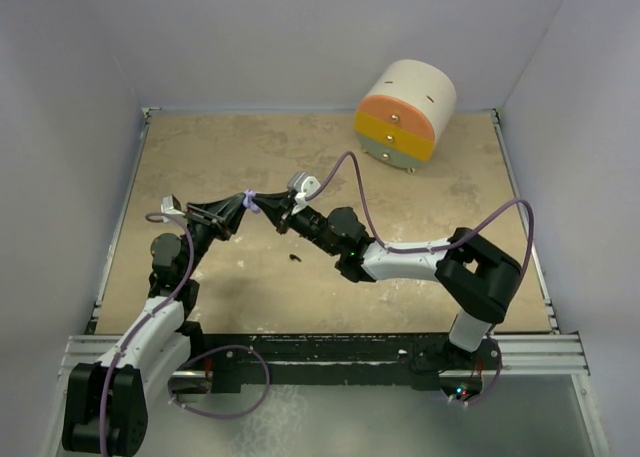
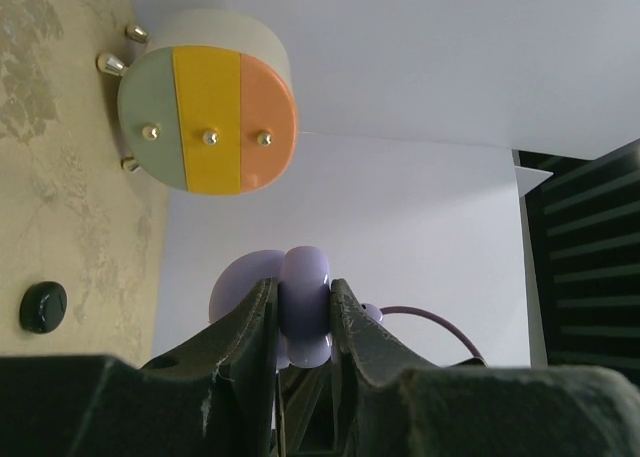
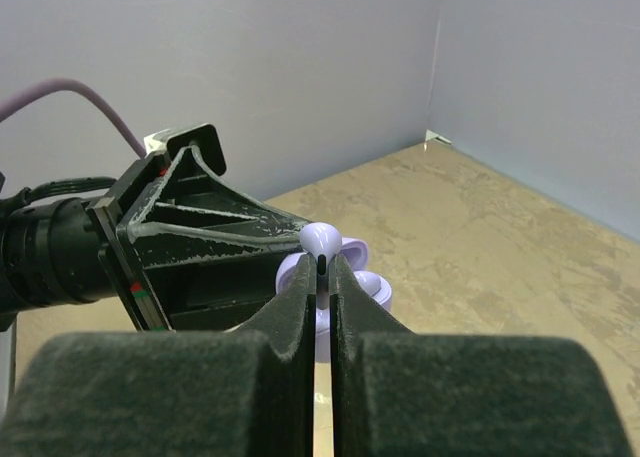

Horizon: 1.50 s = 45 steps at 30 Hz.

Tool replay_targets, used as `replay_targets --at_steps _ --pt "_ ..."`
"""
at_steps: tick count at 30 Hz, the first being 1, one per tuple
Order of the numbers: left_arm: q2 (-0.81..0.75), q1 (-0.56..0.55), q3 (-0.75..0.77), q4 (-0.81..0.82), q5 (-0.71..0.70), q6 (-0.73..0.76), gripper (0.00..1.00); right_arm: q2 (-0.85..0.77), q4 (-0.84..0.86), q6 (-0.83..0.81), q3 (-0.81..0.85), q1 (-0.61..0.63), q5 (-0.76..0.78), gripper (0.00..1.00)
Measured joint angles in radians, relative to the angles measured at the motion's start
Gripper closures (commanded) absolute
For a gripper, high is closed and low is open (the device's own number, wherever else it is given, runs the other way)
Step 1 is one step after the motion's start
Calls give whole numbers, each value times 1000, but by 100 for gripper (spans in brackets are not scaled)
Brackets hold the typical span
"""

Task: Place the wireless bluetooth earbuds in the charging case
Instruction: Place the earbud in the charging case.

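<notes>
No writing, number or brand can be read anywhere from where I stand. The round drawer box (image 2: 205,102), well ahead of the left gripper (image 2: 303,295), shows only plain green, yellow and orange fronts.

**Lavender Is Showing Between Black Claws**

The glossy lavender plastic charging case (image 2: 305,317) is showing pale purple between the matte black fingers of the left claw (image 2: 304,289). The small lavender earbud (image 3: 322,240) is gleaming in the black right claw (image 3: 322,269). A tiny glossy black earbud (image 2: 43,307) is lying dark against the mottled tan table (image 2: 60,207). The cream round drawer cabinet (image 1: 405,112) is displaying orange, yellow and sage-green bands, each with a brass knob.
</notes>
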Motion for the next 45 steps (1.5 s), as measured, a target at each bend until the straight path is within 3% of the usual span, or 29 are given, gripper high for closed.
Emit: replay_targets --at_steps 45 --pt "31 -4 37 10 44 -10 100 27 83 -5 -41 -45 -73 100"
